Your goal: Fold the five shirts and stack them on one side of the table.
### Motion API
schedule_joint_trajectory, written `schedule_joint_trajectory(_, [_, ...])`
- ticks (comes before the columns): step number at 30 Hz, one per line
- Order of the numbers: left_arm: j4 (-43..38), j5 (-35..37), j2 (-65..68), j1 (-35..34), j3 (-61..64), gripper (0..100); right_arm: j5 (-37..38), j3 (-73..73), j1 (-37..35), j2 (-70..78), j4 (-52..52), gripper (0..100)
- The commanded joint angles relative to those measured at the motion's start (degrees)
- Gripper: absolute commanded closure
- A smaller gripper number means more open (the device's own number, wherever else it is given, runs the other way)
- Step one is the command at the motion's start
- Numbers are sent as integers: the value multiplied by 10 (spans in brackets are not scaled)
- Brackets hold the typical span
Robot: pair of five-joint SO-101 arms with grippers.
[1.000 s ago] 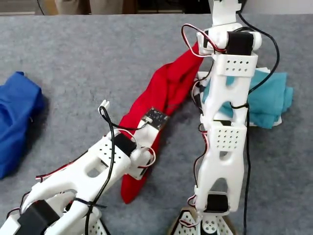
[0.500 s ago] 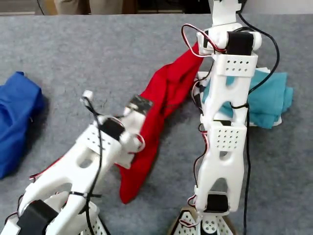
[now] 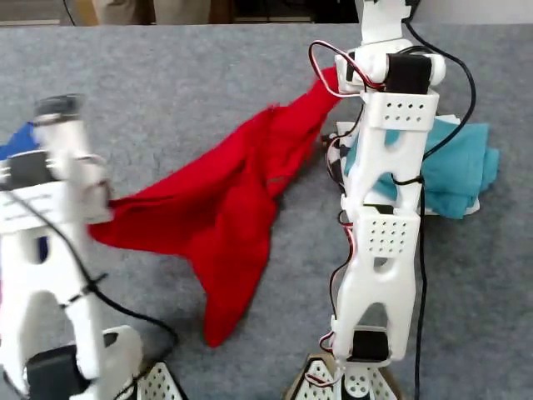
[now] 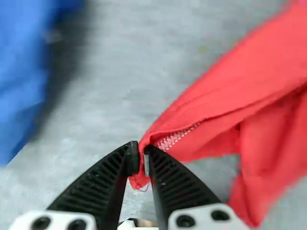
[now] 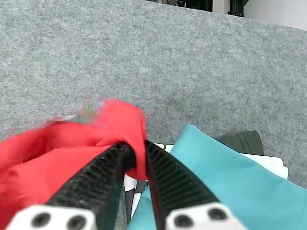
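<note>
My left gripper (image 4: 139, 160) sits at the middle left of the high view, fingers clamped on a hem of the red shirt (image 3: 225, 208). A little stitched fold pokes out between the pads. My right gripper (image 5: 135, 154) is at the upper middle of the frame, its fingers pressed together on another edge of the same shirt.

Between my two grips the shirt runs as a slanting band from middle left to upper middle. A long tail of it trails down toward the lower middle of the table (image 3: 166, 83).

Just beside my right arm (image 3: 387, 208), at the right of the frame, the teal shirt (image 3: 466, 167) lies folded. It rests on a white piece (image 5: 276, 165), and a dark piece (image 5: 242, 141) shows at its edge. The blue shirt (image 3: 17, 140) lies crumpled at the left edge, partly behind my left arm (image 3: 50, 217) and apart from the red one.

The table is covered in a rough grey felt. Past its far edge, along the top of the frame, runs a dim strip of room.
</note>
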Motion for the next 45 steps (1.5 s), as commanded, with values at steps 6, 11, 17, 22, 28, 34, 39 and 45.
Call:
schedule_joint_trajectory(6, [43,-96,-7,-225,34,981,39,-15,-7,-4,8,997])
schedule_joint_trajectory(11, [67,-119,-7,-285,58,981,83,-8,-16,-3,19,997])
schedule_joint_trajectory(17, [99,-184,-7,-326,75,936,127,57,-27,-4,19,997])
schedule_joint_trajectory(22, [100,-98,-7,-265,28,719,201,135,-36,-5,18,997])
schedule_joint_trajectory(28, [93,43,1,-69,-118,711,286,164,-34,-3,4,997])
schedule_joint_trajectory(34, [-76,245,125,135,-207,712,360,164,-33,5,-35,997])
schedule_joint_trajectory(39, [-120,307,393,190,-383,733,363,161,-32,12,-33,997])
schedule_joint_trajectory(45, [-64,327,705,197,-754,733,363,161,-29,13,-32,997])
